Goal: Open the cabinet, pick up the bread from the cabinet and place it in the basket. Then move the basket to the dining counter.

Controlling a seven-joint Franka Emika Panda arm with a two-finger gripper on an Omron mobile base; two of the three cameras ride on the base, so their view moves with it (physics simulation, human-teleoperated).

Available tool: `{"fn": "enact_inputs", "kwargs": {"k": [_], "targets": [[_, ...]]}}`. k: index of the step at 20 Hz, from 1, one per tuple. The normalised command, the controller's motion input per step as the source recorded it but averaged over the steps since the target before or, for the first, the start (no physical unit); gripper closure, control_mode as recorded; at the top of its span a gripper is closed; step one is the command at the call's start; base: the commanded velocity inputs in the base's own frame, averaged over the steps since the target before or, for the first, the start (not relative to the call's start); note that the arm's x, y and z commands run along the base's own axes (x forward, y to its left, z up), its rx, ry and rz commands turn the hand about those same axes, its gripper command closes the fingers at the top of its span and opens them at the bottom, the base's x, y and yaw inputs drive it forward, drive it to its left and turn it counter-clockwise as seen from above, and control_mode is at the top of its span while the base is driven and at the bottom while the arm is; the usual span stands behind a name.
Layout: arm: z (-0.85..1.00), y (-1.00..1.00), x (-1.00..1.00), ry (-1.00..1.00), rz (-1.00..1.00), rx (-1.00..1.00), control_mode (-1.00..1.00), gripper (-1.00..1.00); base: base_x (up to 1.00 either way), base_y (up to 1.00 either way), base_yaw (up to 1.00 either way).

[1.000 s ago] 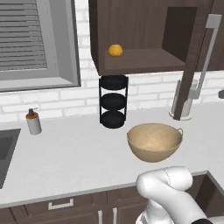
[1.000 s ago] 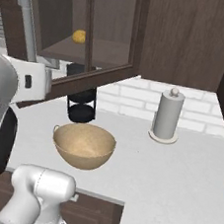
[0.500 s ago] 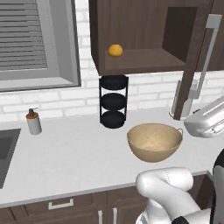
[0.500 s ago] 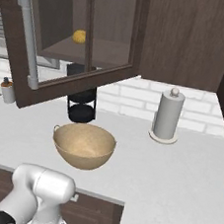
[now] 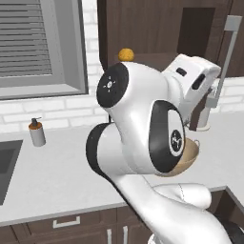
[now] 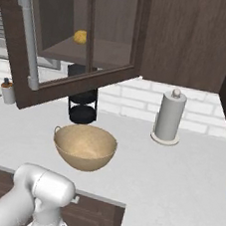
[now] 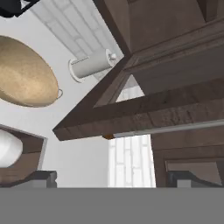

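Soap bottle (image 5: 36, 132): on the counter, far left.
Bread (image 5: 126, 54): on the cabinet (image 6: 189, 39) shelf, well apart from the gripper (image 7: 111, 179).
Basket (image 6: 85, 146): on the counter below the open door.
Gripper: fingertips spread wide, holding nothing, just under the door's silver handle (image 7: 168, 128).
Paper towel roll (image 6: 169, 116): right of the basket.

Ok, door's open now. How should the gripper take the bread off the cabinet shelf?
Grip the bread across its rounded sides, coming in level from the cabinet's open front, left of the swung-out glass door. It is a small round lump sitting alone on the shelf, so any pair of opposite sides should do. The shelf beneath probably rules out reaching under it.
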Motion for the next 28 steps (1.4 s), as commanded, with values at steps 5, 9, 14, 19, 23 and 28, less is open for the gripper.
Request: {"fn": "enact_inputs", "kwargs": {"k": [5,9,14,19,23,28], "targets": [[-0.26,0.03,1.0,0.31,-0.41,-0.53,-1.0,-1.0,0.0,0.0,0.0],[-0.12,-0.15,0.88,0.3,-0.32,-0.35,-1.0,-1.0,0.0,0.0,0.0],[-0.02,-0.85,0.33,0.18,-0.18,-0.06,-1.0,-1.0,0.0,0.0,0.0],[0.0,-1.0,-0.3,0.0,-0.1,0.06,-1.0,-1.0,0.0,0.0,0.0],[0.0,-1.0,-0.78,-0.08,-0.04,0.15,-1.0,-1.0,0.0,0.0,0.0],[-0.01,-0.94,-0.43,-0.12,0.03,0.24,-1.0,-1.0,0.0,0.0,0.0]]}}
